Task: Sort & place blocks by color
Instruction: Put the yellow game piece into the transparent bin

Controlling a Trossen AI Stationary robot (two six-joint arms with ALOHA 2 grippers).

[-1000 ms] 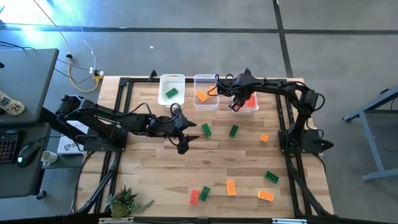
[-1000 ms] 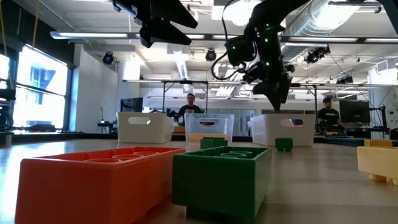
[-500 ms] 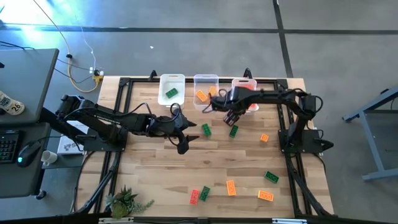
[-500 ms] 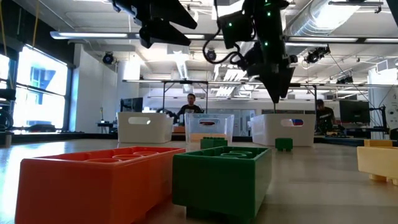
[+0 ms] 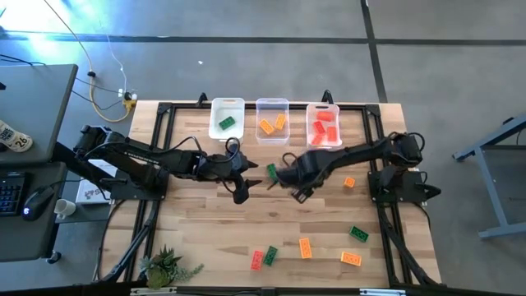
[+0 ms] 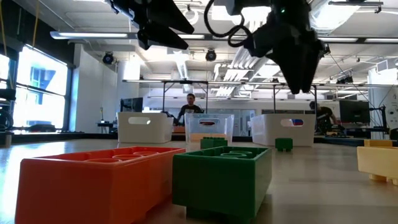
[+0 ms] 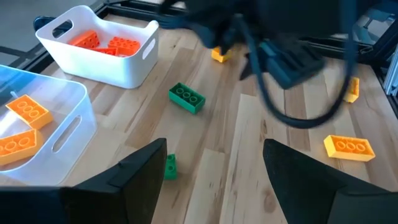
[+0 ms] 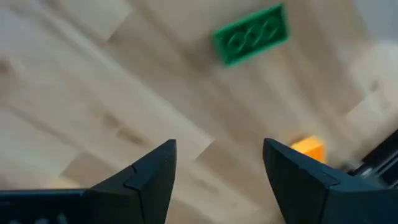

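The right gripper [image 5: 289,182] hangs over the middle of the tabletop [image 5: 205,222], its fingers [image 8: 149,180] apart with nothing between them. A green block [image 8: 252,35] lies on the wood ahead of those fingers, clear of both tips, with a small orange block [image 8: 308,149] off to one side. From above, a green block [image 5: 272,171] sits at about 11 o'clock from this gripper, just beside it, and the small orange block [image 5: 349,182] lies at 3 o'clock, well apart.

The left gripper [image 5: 246,184] waits just at 9 o'clock of the right one, fingers [image 7: 124,180] apart and empty.

The left wrist view shows two green blocks [image 7: 186,98] beyond its fingers, red blocks in one white bin [image 7: 134,68] and orange ones in the clear bin [image 7: 74,124] next to it. The high view alone shows the third bin [image 5: 215,115] between 10 and 11 o'clock holding one green block, and the loose cluster [image 5: 306,247] of green, orange and red blocks at 6 o'clock. The low view alone shows people behind the bins in the room.
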